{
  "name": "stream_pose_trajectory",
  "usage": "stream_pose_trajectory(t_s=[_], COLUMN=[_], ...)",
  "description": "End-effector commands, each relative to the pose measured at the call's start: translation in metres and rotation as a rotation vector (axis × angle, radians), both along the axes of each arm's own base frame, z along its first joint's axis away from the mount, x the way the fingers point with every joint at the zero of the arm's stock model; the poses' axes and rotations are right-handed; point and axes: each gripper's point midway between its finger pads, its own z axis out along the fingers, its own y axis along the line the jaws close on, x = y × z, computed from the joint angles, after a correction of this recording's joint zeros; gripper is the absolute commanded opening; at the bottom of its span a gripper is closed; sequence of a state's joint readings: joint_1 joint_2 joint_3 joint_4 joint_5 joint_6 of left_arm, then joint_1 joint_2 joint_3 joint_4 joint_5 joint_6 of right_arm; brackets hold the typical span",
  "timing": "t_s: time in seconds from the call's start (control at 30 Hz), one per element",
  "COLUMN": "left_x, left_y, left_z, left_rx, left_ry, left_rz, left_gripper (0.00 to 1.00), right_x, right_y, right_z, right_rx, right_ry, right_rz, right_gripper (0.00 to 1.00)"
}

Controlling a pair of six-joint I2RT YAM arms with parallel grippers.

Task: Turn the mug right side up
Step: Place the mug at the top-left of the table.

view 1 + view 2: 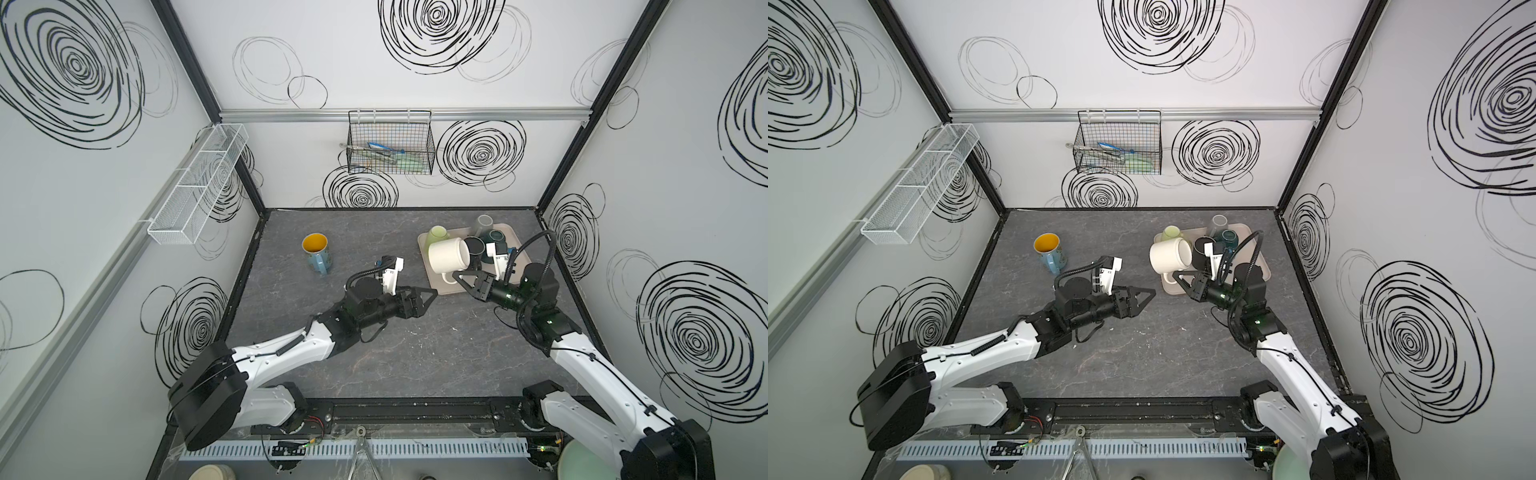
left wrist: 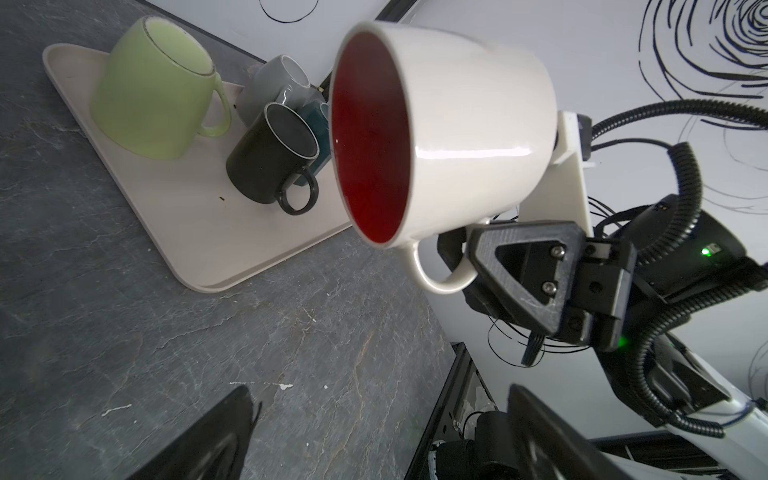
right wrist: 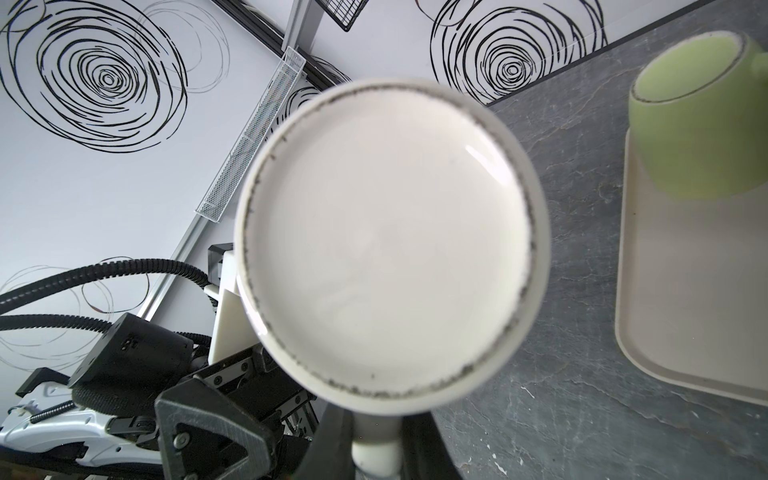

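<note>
My right gripper is clamped on the handle of the white mug, and I hold the mug in the air over the near left corner of the tray. The mug lies on its side. Its red-lined mouth faces left toward my left gripper, and its base faces right, filling my right wrist view. The handle points down and near. My left jaws stand wide apart with nothing between them, just left of the tray and near the mug but not touching it. On the tray, a green mug and a black mug sit bottom-up, with a teal mug and a grey mug crowded beyond them. A blue mug stands upright on the table, far left.
</note>
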State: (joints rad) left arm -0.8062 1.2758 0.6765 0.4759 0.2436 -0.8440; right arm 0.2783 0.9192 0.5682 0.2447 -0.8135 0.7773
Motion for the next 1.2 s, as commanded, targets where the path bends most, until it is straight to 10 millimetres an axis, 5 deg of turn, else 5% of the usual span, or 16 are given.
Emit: stream_pose_trajectory(t_s=[0.0,0.7,1.17], left_x=[0.006,0.011,0.009], left_y=[-0.005,-0.009,-0.014], left_z=[0.039,0.066,0.066], left_rx=[-0.117,-0.254,-0.305], left_ry=[-0.054,-0.06,-0.029], left_rz=[0.001,-0.005,-0.029], left_gripper=[0.97,0.9,0.78], right_x=[-0.004,-0.019,-0.021], right_y=[0.009,0.033,0.038], right_z=[0.032,0.047,0.053], right_rx=[0.058,0.157,0.196], right_ry=[-0.129,-0.147,-0.159], right_rz=[0.044,0.112,0.117], right_gripper=[0.0,0.0,0.0])
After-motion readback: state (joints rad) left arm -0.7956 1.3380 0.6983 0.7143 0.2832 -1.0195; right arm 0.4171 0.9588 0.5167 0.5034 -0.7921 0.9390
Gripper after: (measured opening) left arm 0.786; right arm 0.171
